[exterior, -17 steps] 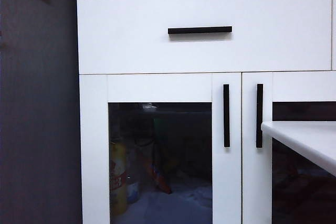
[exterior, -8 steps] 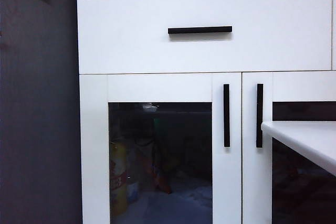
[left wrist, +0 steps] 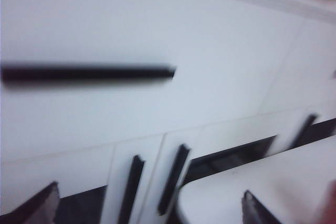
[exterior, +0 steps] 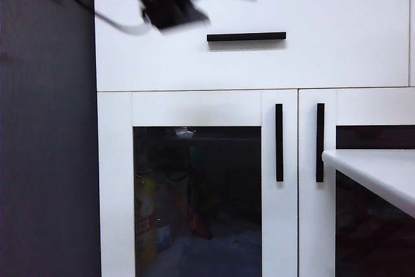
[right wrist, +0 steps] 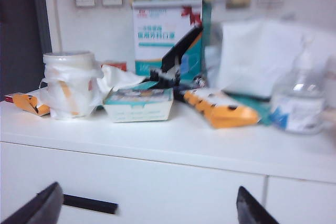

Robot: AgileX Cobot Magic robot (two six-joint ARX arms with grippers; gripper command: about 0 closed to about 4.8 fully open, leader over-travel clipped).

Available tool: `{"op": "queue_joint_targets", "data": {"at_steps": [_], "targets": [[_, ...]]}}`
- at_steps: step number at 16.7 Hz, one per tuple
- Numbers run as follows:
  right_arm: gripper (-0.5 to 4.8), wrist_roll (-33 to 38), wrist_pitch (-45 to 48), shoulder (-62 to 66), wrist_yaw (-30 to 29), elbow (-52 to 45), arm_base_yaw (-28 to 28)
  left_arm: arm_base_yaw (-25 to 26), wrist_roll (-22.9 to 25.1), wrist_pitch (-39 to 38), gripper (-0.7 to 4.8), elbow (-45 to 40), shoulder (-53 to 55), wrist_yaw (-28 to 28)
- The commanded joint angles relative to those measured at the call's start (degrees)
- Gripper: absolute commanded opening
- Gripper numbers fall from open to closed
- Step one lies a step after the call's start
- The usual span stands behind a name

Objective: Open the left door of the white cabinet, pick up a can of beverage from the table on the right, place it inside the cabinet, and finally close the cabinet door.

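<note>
Overhead, left pincer point(exterior: 172, 8), blurred, fingers apart, probably clear of white cabinet point(exterior: 162, 63); right pincer point(right wrist: 147, 208) apart above cabinet top.

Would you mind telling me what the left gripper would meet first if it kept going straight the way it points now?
Probably the white cabinet front: the left gripper, open, faces it around the drawer's black handle, though blur leaves depth unclear.

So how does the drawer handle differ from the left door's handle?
The drawer handle lies level in the middle of a solid white front. The left door's handle stands upright at that door's right edge, beside its dark glass pane. Both are slim black bars.
</note>
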Motion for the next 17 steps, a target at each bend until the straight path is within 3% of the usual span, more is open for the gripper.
{"op": "queue_joint_targets", "data": {"at_steps": [1,5,7,8,14,17], "targets": [[4.22,1.18,4.13,3.28,-0.07,0.87,-0.31,-0.35,-1.36,1.84,4.79,5.01,8.11,-0.98],[4.22,1.53,4.52,6.95,-1.92,1.09,-2.23,-1.14,-2.99,1.88,4.79,10.93,17.97,-1.86],[4.21,3.50,3.43,8.92,-8.26,1.09,-4.66,-1.81,-4.11,1.86,4.79,14.03,22.03,-1.88],[4.18,3.69,0.20,11.54,-14.99,1.09,-6.95,-2.56,-4.11,1.81,4.79,17.53,25.51,-3.17],[4.18,3.82,-8.13,21.64,-30.91,1.07,-9.31,-5.29,-3.65,-1.14,4.79,33.68,38.75,-13.81],[4.18,3.08,-8.74,22.99,-32.11,1.03,-6.80,-5.25,-3.69,-2.21,4.79,36.61,41.94,-16.87]]}}
